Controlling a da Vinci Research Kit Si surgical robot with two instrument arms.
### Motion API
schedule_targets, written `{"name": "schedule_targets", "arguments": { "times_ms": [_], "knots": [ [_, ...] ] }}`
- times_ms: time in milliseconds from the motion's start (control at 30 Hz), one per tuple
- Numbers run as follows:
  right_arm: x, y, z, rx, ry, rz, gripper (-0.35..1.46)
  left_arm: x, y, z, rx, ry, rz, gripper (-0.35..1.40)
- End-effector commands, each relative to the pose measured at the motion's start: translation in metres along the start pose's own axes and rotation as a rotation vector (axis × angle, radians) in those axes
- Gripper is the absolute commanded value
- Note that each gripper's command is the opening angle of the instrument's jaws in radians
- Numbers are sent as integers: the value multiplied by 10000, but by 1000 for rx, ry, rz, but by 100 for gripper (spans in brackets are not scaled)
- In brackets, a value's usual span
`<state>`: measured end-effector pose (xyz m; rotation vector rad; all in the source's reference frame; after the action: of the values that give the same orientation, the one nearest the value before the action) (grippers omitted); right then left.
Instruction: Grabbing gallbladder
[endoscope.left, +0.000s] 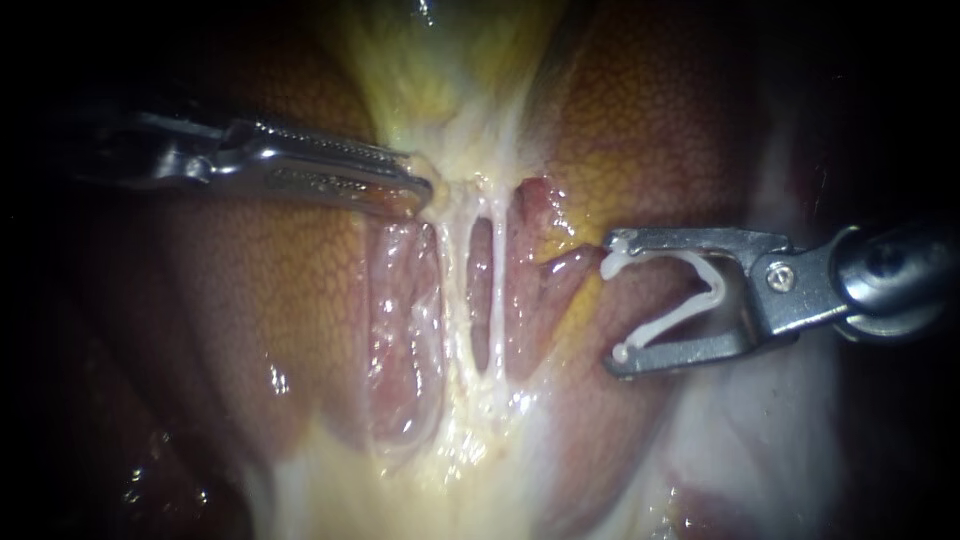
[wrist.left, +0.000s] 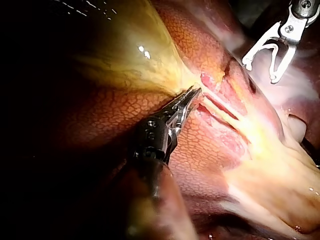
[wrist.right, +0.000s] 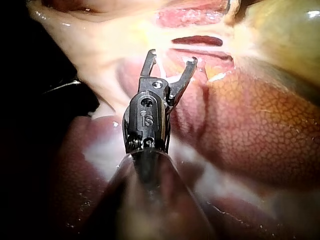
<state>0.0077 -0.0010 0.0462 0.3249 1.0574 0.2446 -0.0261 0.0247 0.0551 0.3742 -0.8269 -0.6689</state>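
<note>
The yellow-green gallbladder (endoscope.left: 430, 60) narrows toward the middle of the endoscope view. My left instrument (endoscope.left: 422, 192) comes in from the left, and its jaws are shut on the pale yellow tissue at the gallbladder's narrow end. The left wrist view shows those jaws (wrist.left: 192, 94) pinching the same spot below the gallbladder (wrist.left: 125, 55). From the right comes my right instrument (endoscope.left: 613, 302), its jaws standing wide apart around a white clip (endoscope.left: 715, 290) that touches both. It hangs clear of the tissue, right of two pale tubes (endoscope.left: 497, 290). Its jaws (wrist.right: 173, 56) point at the tubes.
Mottled red-brown liver (endoscope.left: 270, 300) lies on both sides of the tubes, with another lobe (endoscope.left: 650, 120) at upper right. Whitish-yellow fatty tissue (endoscope.left: 450, 470) spreads below the tubes. Red openings show between and beside the tubes. The view's edges are dark.
</note>
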Motion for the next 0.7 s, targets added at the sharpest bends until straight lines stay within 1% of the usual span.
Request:
{"name": "schedule_targets", "arguments": {
  "times_ms": [33,67,200,267,367,500,700],
  "knots": [
    [0,0,0,0,0,0,59,-4,1,-5,-1,0,-4,-35],
    [0,0,0,0,0,0,59,-9,2,-12,-7,1,-7,-35],
    [0,0,0,0,0,0,59,-26,8,-37,-22,-17,-22,-35],
    [0,0,0,0,0,0,59,-31,11,-48,-36,-20,-30,-35],
    [0,0,0,0,0,0,59,-35,15,-58,-45,-20,-41,-35],
    [0,0,0,0,0,0,59,-33,16,-62,-51,-21,-46,-35],
    [0,0,0,0,0,0,59,-33,16,-62,-57,-22,-50,-35]
  ]
}}
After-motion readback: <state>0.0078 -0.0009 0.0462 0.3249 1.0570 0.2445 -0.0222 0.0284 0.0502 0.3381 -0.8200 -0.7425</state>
